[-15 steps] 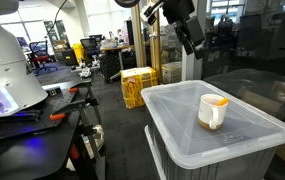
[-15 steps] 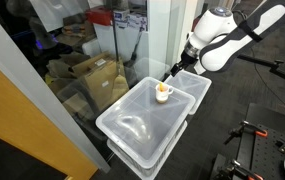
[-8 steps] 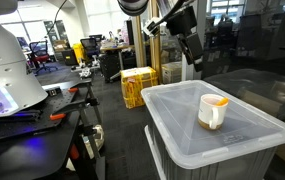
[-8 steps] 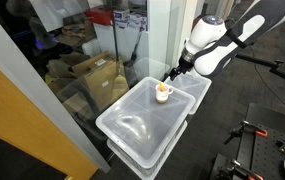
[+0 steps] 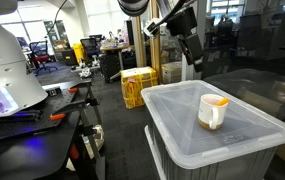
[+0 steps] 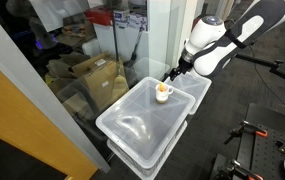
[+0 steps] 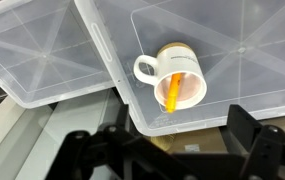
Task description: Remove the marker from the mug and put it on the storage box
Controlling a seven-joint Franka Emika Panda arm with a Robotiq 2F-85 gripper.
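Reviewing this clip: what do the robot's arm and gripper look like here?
The arm is glossy white with rounded, bulbous joint housings. It ends in a black gripper. In the wrist view its two fingers are chunky and black. No markings or cables can be made out.

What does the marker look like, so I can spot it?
On the translucent storage box lid stands a lone cream mug. The marker is the short orange stick inside it, the only thing in the mug.

Orange marker inside cream mug, upright on translucent storage box, nr edge
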